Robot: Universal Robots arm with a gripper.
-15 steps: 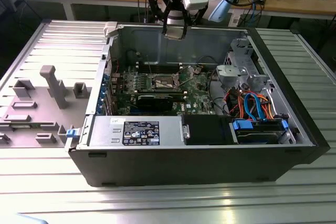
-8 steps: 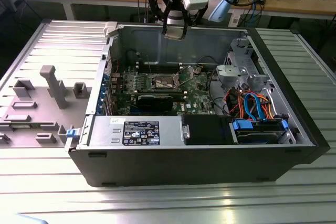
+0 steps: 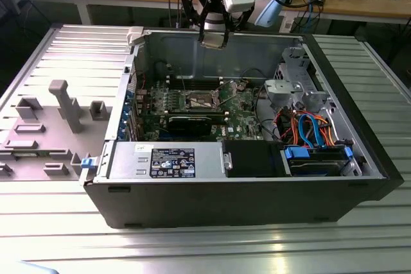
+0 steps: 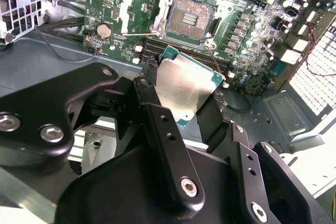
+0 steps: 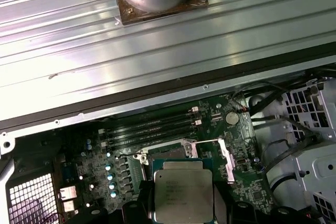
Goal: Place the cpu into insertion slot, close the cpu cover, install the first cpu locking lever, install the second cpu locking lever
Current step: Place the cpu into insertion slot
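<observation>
My gripper hangs above the open computer case, near its back wall, shut on the cpu. The cpu is a flat square chip with a dull silver top and green edge, clamped between two black fingers in both wrist views. The cpu is well above the board. The insertion slot lies open on the green board, dark centre exposed. The insertion slot sits in the middle of the case. The cpu cover stands swung open beside the slot.
A long black graphics card lies in front of the slot, memory slots behind it. A power supply, a drive bay with blue parts and orange and blue cables fill the case's front and right. A grey fixture stands on the table's left.
</observation>
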